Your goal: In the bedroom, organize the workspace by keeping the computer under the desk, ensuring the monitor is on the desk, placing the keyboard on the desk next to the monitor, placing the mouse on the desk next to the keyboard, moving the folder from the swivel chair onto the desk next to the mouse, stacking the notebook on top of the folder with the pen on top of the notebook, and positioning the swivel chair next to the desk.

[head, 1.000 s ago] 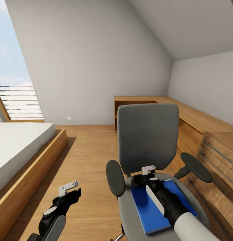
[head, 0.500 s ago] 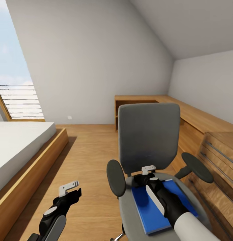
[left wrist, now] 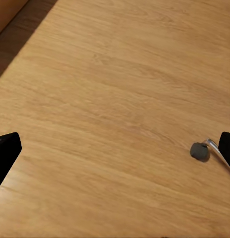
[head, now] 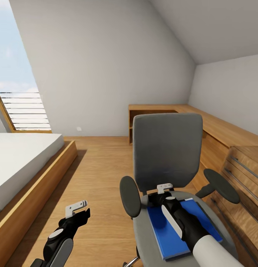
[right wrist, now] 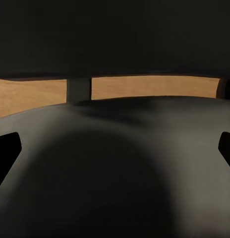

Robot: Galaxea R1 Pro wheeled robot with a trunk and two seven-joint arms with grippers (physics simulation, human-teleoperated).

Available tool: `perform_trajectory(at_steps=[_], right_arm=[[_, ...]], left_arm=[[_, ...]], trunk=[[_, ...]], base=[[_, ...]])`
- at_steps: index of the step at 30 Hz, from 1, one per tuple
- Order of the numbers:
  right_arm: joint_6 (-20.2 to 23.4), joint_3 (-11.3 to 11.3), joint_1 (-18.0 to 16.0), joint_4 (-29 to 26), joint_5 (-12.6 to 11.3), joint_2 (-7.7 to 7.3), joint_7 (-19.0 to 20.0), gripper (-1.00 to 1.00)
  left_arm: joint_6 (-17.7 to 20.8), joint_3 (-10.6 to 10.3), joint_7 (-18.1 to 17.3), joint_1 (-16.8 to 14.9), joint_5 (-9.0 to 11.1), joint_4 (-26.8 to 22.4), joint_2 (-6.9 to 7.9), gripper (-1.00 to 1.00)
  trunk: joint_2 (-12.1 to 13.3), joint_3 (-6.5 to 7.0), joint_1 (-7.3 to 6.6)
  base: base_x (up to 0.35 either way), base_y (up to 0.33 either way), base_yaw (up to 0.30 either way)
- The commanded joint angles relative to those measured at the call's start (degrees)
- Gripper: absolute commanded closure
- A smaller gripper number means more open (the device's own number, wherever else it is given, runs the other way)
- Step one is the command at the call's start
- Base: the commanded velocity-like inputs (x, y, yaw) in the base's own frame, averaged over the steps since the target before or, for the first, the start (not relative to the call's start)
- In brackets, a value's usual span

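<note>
Fingers of the right gripper (head: 160,195) look spread past the blue folder (head: 182,231) on the swivel chair (head: 166,152) seat, left gripper (head: 77,214) parted; pressing could roll the chair away.

We see the wood floor (head: 95,174) carrying the swivel chair (head: 169,185); one caster (left wrist: 199,151) rests on the boards. The blue folder (head: 166,237) lies flat on its grey seat. A bed (head: 21,163) stands on the floor nearby.
</note>
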Motion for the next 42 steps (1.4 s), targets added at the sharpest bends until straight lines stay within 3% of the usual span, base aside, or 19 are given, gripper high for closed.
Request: perform_trajectory(at_steps=[1, 27, 36, 42], right_arm=[[0.17, 0.29, -0.06, -0.09, -0.6, -0.08, -0.55, -1.0], [0.61, -0.38, -0.06, 0.14, -1.01, -0.16, -0.51, -1.0], [4.47, -3.63, -0.06, 0.25, -1.07, -0.09, -0.54, -1.0], [5.05, -4.08, -0.06, 0.26, -1.02, -0.08, -0.61, -1.0]], left_arm=[[0.07, -0.14, 0.57, -0.05, 0.5, -0.09, 0.06, -1.0], [0.08, -0.15, 0.49, -0.05, 0.5, -0.12, 0.06, -1.0], [0.14, -0.15, 0.48, -0.06, 0.63, -0.08, 0.06, -1.0], [0.15, -0.15, 0.48, -0.05, 0.66, -0.08, 0.06, -1.0]], trunk=[[-0.03, -0.06, -0.01], [-0.03, -0.07, -0.01], [-0.03, -0.07, -0.01], [-0.03, -0.07, -0.01]], base=[[0.0, 0.0, 0.004], [0.0, 0.0, 0.0], [0.0, 0.0, 0.0], [0.0, 0.0, 0.0]])
